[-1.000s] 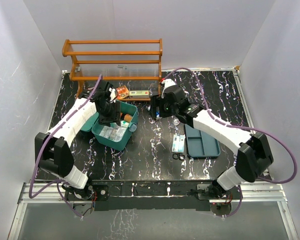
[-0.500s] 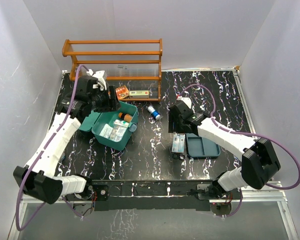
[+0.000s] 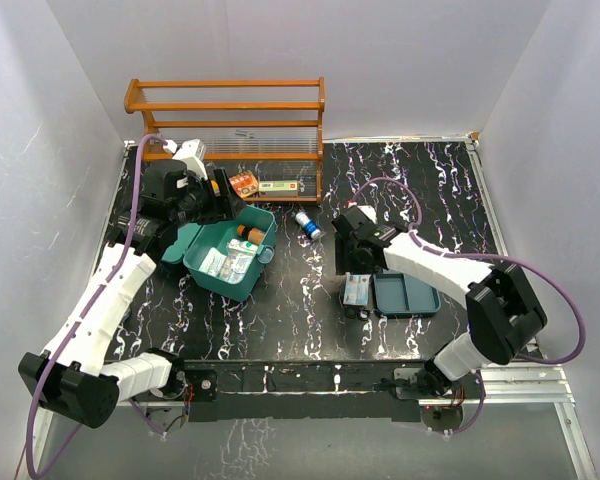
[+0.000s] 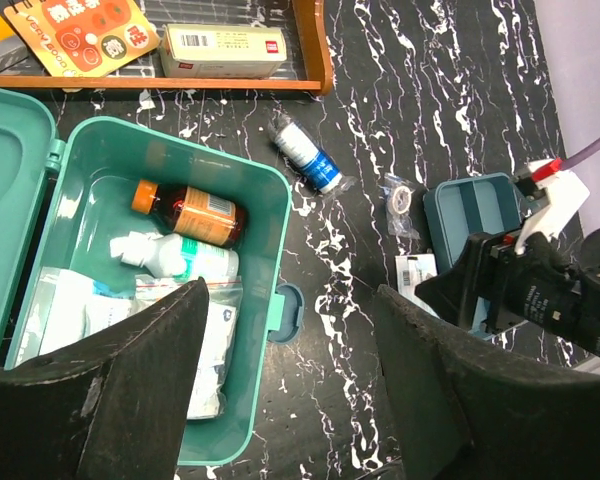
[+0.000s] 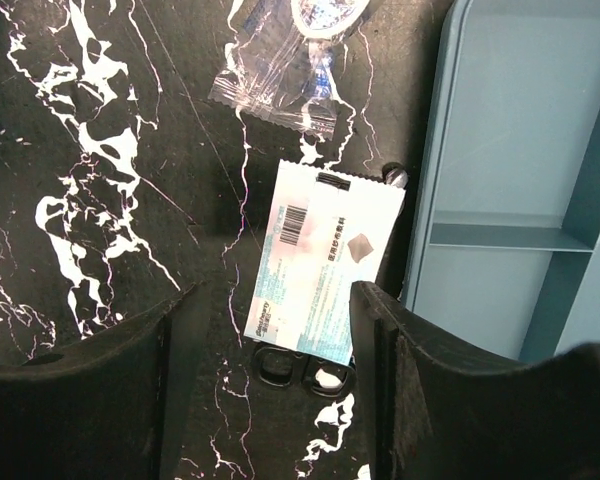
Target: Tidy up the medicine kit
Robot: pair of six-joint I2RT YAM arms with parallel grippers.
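The teal medicine kit stands open at the left, lid swung back. It holds an amber bottle, a white bottle and clear bags. Its darker insert tray lies apart at the right, also seen in the right wrist view. A white packet lies beside the tray over black scissor handles. My right gripper hangs open above the packet. My left gripper is open and empty, raised over the kit's far edge.
A blue-and-white tube lies between kit and tray. A clear bag with a small roll lies beyond the packet. The orange wooden rack stands at the back, with an orange pack and a white box on its bottom shelf.
My left gripper rose out of the kit and tilted up towards its far edge. My right gripper left the blue tube's spot and moved nearer, over the white packet.
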